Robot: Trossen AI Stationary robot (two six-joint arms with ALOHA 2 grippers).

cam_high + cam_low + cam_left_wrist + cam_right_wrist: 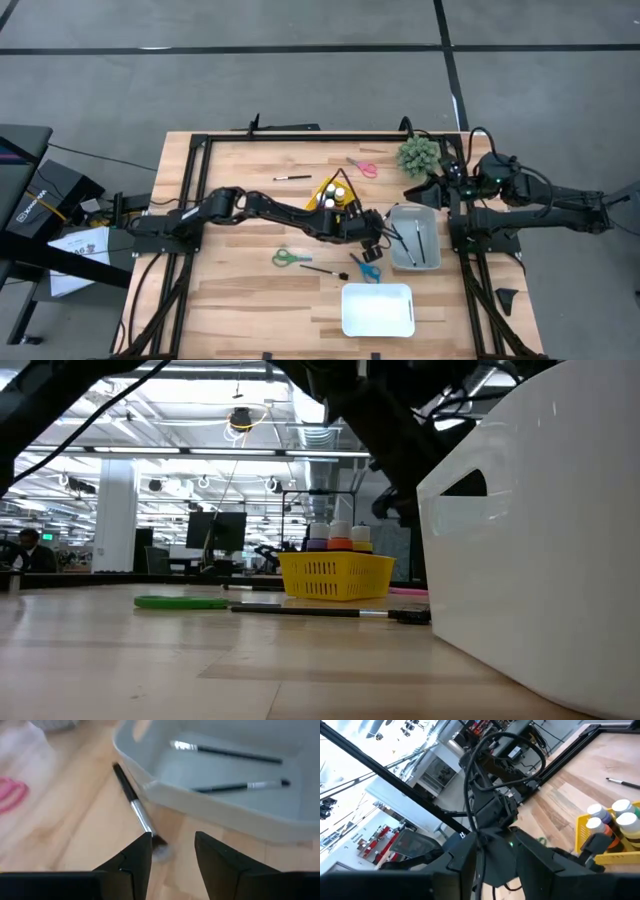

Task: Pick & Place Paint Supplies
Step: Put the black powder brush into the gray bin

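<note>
- Nearest the low camera sits the white bin (pixel 530 540), by the worktop's (pixel 240 300) front edge, right of the middle.
- My left arm reaches in from the left edge, across the middle of the worktop.
- A pair of green scissors (pixel 290 258) lies flat in the middle. Just right of it lies a dark-handled brush (pixel 322 269), and then the blue scissors (pixel 365 268).
- Another thin brush (pixel 294 177) lies alone toward the back edge.
- The yellow basket (pixel 335 195) stands behind my left arm, holding paint bottles (pixel 340 538) with white caps. I can make out purple and orange ones.
- Pink scissors (pixel 362 167) lie near the back edge, right of the basket.
- The left gripper (pixel 172 845) hovers low over the wood at the grey bin's (pixel 210 802) left wall. Its claw is parted a little and clamps nothing.
- A brush (pixel 132 800) lies on the wood against the outside of that wall, its bristle end right at one fingertip (pixel 142 852).
- Two brushes (pixel 225 752) already lie inside the grey bin, well apart from each other.
- The spiky green plant (pixel 418 153) stands at the back right corner.
- The right gripper (pixel 492 845) waits by the right edge, just beside the plant, its claw parted with nothing between the fingers.
</note>
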